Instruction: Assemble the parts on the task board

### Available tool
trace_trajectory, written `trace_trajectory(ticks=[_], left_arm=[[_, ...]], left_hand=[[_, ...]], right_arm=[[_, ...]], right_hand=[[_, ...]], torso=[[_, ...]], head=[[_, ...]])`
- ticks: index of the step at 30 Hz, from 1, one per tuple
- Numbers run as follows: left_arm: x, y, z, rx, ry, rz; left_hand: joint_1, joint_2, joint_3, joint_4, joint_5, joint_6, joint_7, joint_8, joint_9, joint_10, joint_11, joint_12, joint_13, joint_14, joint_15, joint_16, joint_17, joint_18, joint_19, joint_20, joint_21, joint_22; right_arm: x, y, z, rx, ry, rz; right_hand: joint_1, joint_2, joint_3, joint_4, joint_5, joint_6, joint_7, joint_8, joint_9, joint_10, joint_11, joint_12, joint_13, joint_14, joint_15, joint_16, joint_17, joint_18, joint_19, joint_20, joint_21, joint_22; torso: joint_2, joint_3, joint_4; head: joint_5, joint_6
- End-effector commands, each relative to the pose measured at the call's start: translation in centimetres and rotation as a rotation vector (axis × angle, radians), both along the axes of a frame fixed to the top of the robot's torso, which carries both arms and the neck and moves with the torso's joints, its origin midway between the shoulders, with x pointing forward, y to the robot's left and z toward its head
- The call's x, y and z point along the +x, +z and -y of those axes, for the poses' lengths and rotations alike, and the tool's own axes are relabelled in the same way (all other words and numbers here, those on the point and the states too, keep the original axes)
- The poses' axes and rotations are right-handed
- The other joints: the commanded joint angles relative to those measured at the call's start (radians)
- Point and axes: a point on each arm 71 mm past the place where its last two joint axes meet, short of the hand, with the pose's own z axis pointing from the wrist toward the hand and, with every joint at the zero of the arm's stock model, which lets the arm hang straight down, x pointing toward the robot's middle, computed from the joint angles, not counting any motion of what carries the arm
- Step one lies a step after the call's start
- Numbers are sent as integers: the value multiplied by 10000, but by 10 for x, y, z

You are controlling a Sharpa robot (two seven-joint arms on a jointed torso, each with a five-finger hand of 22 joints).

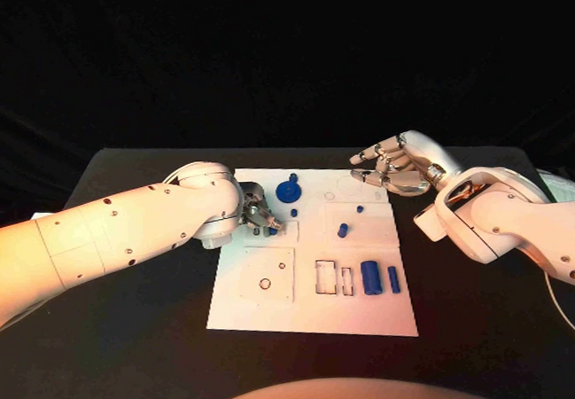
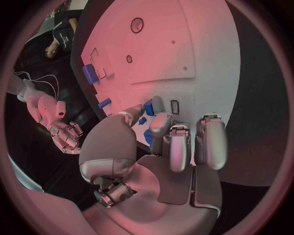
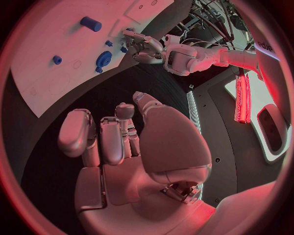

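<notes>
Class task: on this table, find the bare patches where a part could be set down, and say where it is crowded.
Free: the near end of the task board, below the blue cylinders, and the black table near the robot. Crowded: the board's far left, where the left hand sits among small blue parts. The right hand hovers over the far right corner.

The black table [image 1: 141,348] carries the white task board [image 1: 312,309], lying flat at its middle.

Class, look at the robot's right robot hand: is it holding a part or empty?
Empty. The right robot hand hovers off the task board, and the right wrist view shows its fingers curled with nothing between them.
</notes>
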Motion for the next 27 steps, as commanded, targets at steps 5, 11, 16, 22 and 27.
trace_trajectory(ticks=[5, 11, 16, 22, 27], left_arm=[[-2, 4, -8, -196, 134, 18], [-1, 19, -14, -439, 258, 291], [0, 33, -18, -861, 427, 380], [2, 53, -28, -1564, 615, -154], [14, 66, -41, -1140, 654, 54]], left_hand=[[-122, 28, -1082, 383, -58, 148, -39, -109, -18, 118, -25, 39, 84, 1048, -102, 31, 2629, -197, 255, -86, 86, 1028], [26, 115, -1750, 611, -53, 171, -50, -148, -15, 123, -35, 8, 91, 1048, -114, 31, 2629, -195, 257, -104, 74, 1037], [118, 174, -2123, 711, -54, 146, -39, -183, -16, 76, -28, -77, 12, 1048, -114, 31, 2629, -175, 219, -106, -4, 967], [540, 233, -2714, 688, -84, -352, 145, -482, -111, -424, 117, -693, -691, 1048, -21, 31, 2629, -70, -2, -45, -416, 564], [1184, 294, -3101, 600, -49, -1040, 494, -1171, -506, -915, 419, -1236, -1333, 1048, 220, 31, 2629, -17, -134, 143, -668, 343]], right_arm=[[0, -1, 0, -9, 86, -12], [1, -1, -1, -19, 106, -27], [1, -1, -1, -13, 122, -27], [2, -3, -2, -13, 123, -49], [2, -4, -2, -16, 111, -75]], right_hand=[[-13, 51, -52, -7, 65, 22, -5, 18, 5, -66, -8, -69, -29, 525, 29, -77, 365, 146, -51, -13, -44, -24], [24, 39, -46, -34, 93, 16, -6, 15, 5, -80, -11, -88, -45, 523, 28, -91, 356, 148, -54, -14, -55, -37], [40, 31, -44, -46, 106, 11, -6, 13, 4, -96, -11, -114, -64, 523, 27, -92, 357, 151, -59, -14, -67, -52], [39, 29, -46, -46, 109, 9, -5, 12, 4, -100, -10, -121, -69, 522, 27, -99, 350, 149, -56, -14, -63, -45], [39, 29, -46, -46, 109, 9, -5, 12, 4, -100, -10, -121, -69, 522, 27, -99, 350, 149, -56, -14, -63, -45]], torso=[[-8, -8, 1], [-1, -2, 0], [-10, 1, -3], [6, -3, -8], [-10, 20, 7]], head=[[-34, 10], [2, 6], [38, 39], [-7, 95], [52, 136]])
